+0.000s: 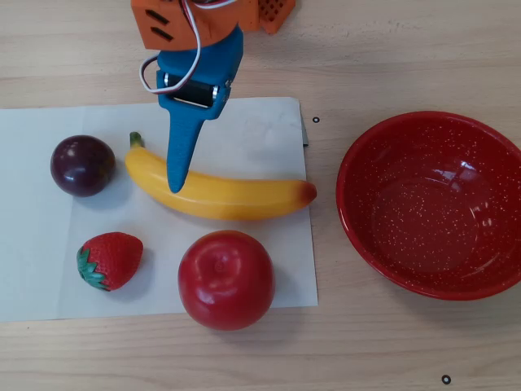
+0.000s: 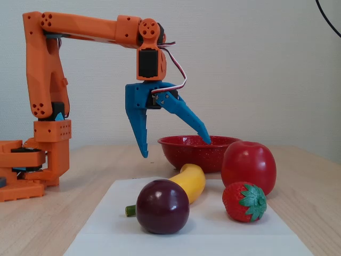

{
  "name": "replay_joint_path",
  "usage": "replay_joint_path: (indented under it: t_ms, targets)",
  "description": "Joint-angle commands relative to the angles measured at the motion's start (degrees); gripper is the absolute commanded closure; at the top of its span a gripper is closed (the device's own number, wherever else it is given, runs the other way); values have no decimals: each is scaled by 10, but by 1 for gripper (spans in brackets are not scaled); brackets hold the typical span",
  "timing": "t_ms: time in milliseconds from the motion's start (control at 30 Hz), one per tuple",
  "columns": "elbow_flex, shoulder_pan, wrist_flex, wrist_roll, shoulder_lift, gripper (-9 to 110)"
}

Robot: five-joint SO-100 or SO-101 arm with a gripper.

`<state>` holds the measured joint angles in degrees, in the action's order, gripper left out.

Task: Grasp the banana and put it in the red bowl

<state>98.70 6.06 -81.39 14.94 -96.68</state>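
From my remote seat I saw the wooden table (image 1: 407,49) w/ a white paper sheet (image 1: 260,130) laid on its left half in the overhead view. The orange arm (image 2: 42,69) stood at left in the fixed view, reaching out horizontally, wrist pointing down. The red bowl (image 1: 488,163) sat on bare wood right of the sheet in the overhead view, well apart from the fruit; in the fixed view it (image 2: 184,152) showed behind the fruit.

The blue gripper (image 2: 175,148) hung above the sheet w/ jaws spread wide, holding nothing; one fingertip (image 2: 144,153) pointed down, the other (image 2: 205,140) splayed out twd the bowl. In the overhead view the gripper (image 1: 175,186) overlapped the banana's left part, but the fixed view showed it up in the air, not touching.

The banana (image 1: 228,195) lay on the sheet, green stem at upper left, reddish tip at right near the sheet's edge, apart from the bowl. The red apple (image 1: 225,279) sat just below it, the plum (image 1: 82,165) just left of its stem, the strawberry (image 1: 110,261) at lower left.
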Motion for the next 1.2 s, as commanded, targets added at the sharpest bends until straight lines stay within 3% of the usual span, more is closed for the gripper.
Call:
replay_joint_path:
  t_ms: [0, 867, 1167]
  targets:
    - [-49, 14, 18, 3, -11, 38]
    - [-93, 5, 110, -4, 177, 32]
    - [-103, -2, 134, -1, 205, 41]
